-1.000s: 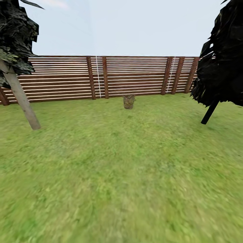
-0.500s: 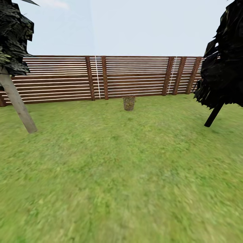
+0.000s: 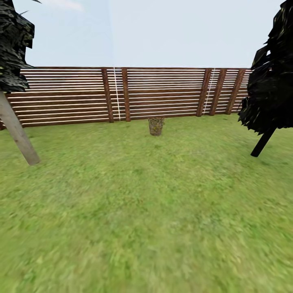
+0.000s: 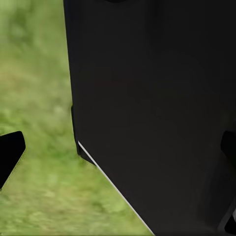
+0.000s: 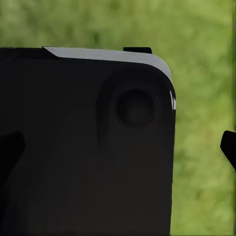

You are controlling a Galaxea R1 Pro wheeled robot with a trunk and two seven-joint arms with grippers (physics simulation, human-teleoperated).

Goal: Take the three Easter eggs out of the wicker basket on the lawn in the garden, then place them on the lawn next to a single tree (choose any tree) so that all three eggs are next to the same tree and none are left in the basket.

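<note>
Far across the lawn (image 3: 146,211) by the fence, the wicker basket (image 3: 155,125) looks light and stiff, best held at its rim; either gripper's state I cannot tell.

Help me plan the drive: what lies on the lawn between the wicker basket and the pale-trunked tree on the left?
Nothing but bare lawn in the head view, between the wicker basket near the fence and the pale-trunked tree.

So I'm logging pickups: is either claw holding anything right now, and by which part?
It cannot be told: both wrist views are mostly blocked by dark robot body. The basket stands far off on the lawn.
</note>
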